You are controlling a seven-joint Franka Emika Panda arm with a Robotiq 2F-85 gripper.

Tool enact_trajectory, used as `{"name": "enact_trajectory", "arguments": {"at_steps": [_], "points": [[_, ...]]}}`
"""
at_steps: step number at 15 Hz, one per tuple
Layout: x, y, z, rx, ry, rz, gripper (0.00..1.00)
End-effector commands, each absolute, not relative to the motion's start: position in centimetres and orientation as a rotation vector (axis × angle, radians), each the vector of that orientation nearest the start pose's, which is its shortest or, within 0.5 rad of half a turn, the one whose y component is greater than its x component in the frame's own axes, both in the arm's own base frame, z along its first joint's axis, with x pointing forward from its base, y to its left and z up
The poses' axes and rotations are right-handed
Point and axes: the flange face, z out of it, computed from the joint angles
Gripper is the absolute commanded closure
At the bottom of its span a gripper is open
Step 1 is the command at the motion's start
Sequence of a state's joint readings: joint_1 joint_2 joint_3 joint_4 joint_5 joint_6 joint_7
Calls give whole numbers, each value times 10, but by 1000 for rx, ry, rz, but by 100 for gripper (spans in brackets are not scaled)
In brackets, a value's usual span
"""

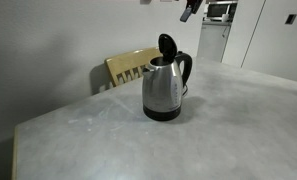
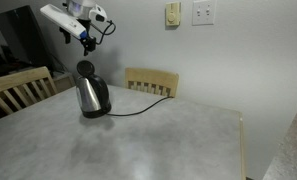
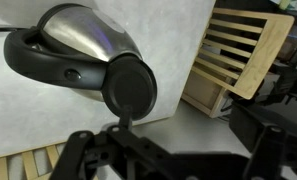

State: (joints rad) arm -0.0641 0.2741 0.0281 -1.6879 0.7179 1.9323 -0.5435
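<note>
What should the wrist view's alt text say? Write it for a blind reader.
A steel kettle with a black handle and its round black lid flipped open stands on a grey table, seen from above. The open pincer hangs over it, and a slatted wooden chair stands beside the table.

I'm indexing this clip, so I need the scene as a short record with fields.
surface: grey table
main thing: kettle, upright on the table
top: lid open, tipped back
power: cord runs from the kettle across the table toward a chair
robot: hand open, empty, above the kettle, not touching it
around: second chair at another side of the table; wall plates
</note>
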Motion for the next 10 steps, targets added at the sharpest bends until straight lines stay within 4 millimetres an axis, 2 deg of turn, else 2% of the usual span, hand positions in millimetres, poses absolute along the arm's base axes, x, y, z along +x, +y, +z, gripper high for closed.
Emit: {"name": "enact_trajectory", "arguments": {"at_steps": [1,2,6,10], "points": [[655,10,436,-2384,-247,-166,27],[656,9,432,-2378,-227,-154,31],[658,6,412,-2371,-182,-114,59],[660,1,401,-2372,-157,-102,87]]}}
